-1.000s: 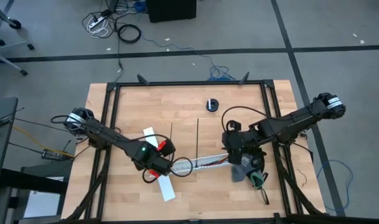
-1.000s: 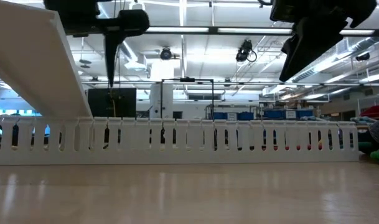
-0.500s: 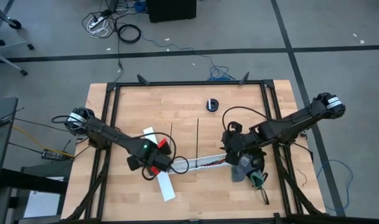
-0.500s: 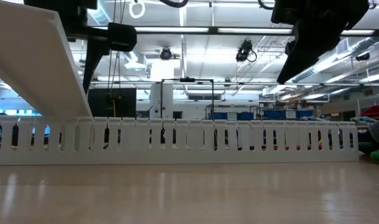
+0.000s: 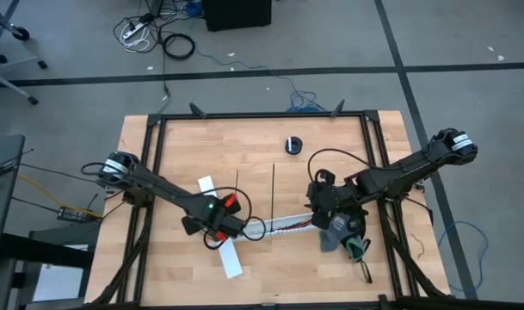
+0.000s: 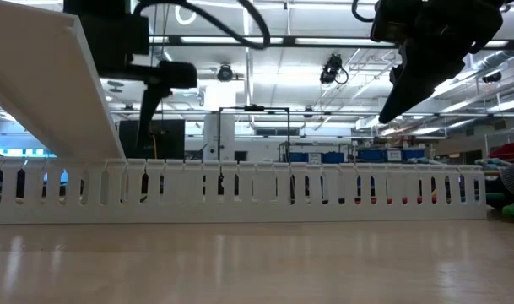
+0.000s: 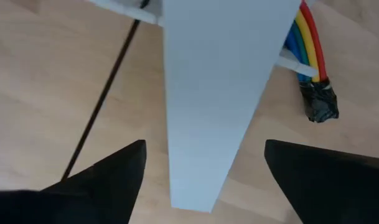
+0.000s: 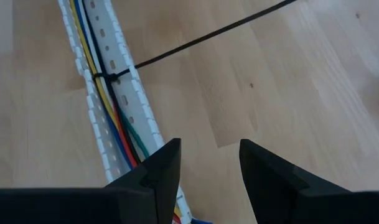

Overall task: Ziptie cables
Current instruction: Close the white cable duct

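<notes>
The cables (image 8: 102, 93), coloured wires, lie in a white slotted channel (image 5: 283, 226) running left to right. Their black-taped left end (image 7: 318, 102) sticks out on the table. One black ziptie (image 8: 111, 78) is looped around the cables and channel, with its tail (image 5: 273, 185) lying on the table toward the far edge. A second ziptie (image 5: 237, 189) lies loose on the wood. My left gripper (image 7: 205, 144) is open and points down, one finger either side of a flat white strip (image 7: 208, 93) without touching it. My right gripper (image 8: 209, 143) hangs open and empty above the channel's right end.
The flat white strip (image 5: 220, 237) runs slantwise from mid-table to the near edge, and in the low view it rises slanted at the left (image 6: 45, 76). A small black round object (image 5: 293, 145) sits near the far edge. A grey-green bundle (image 5: 343, 234) lies near the right gripper.
My left gripper has gone down and a little toward the table's right edge, closer to the channel's left end, and it has tipped further downward. The white strip, channel and zipties have stayed where they were.
</notes>
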Robot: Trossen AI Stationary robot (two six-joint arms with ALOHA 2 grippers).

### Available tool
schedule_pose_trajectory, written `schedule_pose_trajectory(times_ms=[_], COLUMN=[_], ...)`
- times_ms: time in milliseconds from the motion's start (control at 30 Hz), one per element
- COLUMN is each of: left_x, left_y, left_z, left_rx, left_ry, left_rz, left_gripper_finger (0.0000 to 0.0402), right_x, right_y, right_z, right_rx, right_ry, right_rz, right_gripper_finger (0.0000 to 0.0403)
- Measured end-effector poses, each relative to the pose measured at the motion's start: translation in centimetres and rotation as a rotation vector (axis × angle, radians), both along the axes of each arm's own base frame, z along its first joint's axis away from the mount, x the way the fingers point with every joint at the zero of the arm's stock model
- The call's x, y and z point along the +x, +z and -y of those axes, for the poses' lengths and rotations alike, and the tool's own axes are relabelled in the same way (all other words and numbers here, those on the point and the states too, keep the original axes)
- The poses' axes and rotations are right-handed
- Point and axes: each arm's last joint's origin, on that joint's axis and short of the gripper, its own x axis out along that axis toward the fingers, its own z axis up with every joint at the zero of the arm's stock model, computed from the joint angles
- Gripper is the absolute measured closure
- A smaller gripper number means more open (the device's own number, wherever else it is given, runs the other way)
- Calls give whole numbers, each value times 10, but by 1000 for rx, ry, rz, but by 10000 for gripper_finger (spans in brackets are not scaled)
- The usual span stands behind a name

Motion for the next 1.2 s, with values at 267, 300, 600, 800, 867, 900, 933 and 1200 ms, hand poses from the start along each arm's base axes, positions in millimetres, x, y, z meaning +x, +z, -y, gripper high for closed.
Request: schedule_pose_trajectory(times_ms=[267, 300, 600, 800, 867, 900, 933, 1200], left_x=[4, 4, 7, 9, 11, 12, 13, 13], left_y=[-13, -13, -14, -19, -21, -23, -25, -27], left_z=[2, 2, 2, 4, 4, 5, 5, 5], left_rx=[4, 3, -12, -38, -37, -38, -37, -32], left_ry=[-11, -12, -59, -57, -57, -57, -57, -51], left_rz=[-50, -48, -44, -47, -47, -44, -48, -61], left_gripper_finger=[74, 74, 74, 74, 74, 74, 74, 74], right_x=[-1, -1, -1, -1, -1, -1, -1, -1], right_y=[-1, -1, -1, -1, -1, -1, -1, -1], right_z=[0, 0, 0, 0, 0, 0, 0, -1], right_rx=[-9, -10, -15, -10, -12, -13, -14, -15], right_ry=[22, 22, 28, 23, 25, 26, 27, 32], right_rz=[-13, -15, -17, -15, -15, -15, -15, -16], right_gripper_finger=[244, 244, 244, 244, 244, 244, 244, 244])
